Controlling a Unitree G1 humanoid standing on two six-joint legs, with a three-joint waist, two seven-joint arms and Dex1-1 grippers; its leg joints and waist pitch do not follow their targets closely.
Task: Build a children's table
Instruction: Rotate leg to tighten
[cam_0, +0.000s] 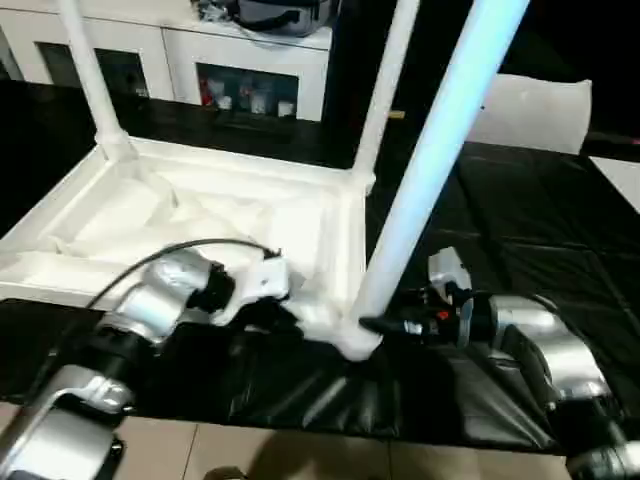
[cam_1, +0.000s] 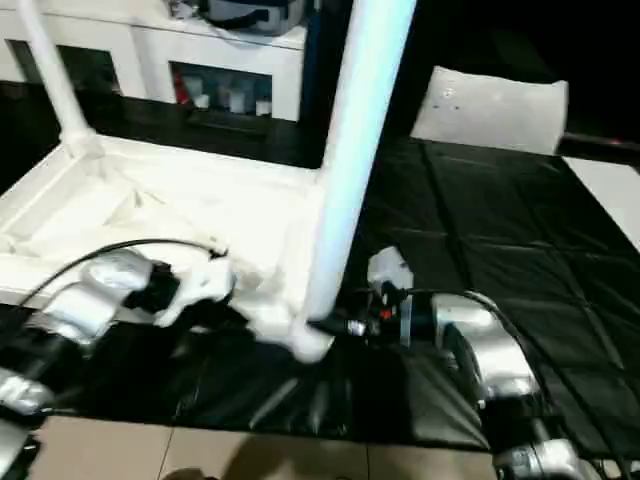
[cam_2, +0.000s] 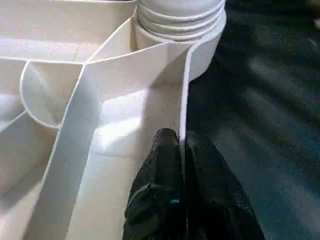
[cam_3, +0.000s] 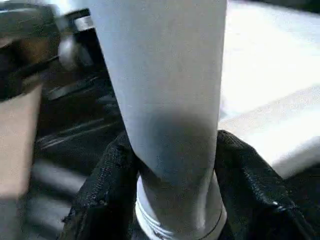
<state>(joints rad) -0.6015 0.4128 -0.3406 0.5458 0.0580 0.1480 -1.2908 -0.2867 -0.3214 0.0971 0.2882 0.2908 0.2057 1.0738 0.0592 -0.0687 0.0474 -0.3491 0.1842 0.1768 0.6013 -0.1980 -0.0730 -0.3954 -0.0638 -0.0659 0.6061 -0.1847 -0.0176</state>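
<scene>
We pinch the upturned white ribbed plastic tabletop (cam_0: 200, 215) by its rim in our left gripper (cam_2: 181, 150) jaws, moving it across the black mat while our right gripper (cam_3: 170, 165) jaws clasp the long white tapered leg (cam_0: 440, 150) at the tabletop's near corner socket.

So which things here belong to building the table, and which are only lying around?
Job:
- tabletop, upside down
- near leg, gripped by right hand
- two far legs
- left hand, pinching the tabletop's rim

Lying about:
- cabinet
- white slab
- black mat
</scene>
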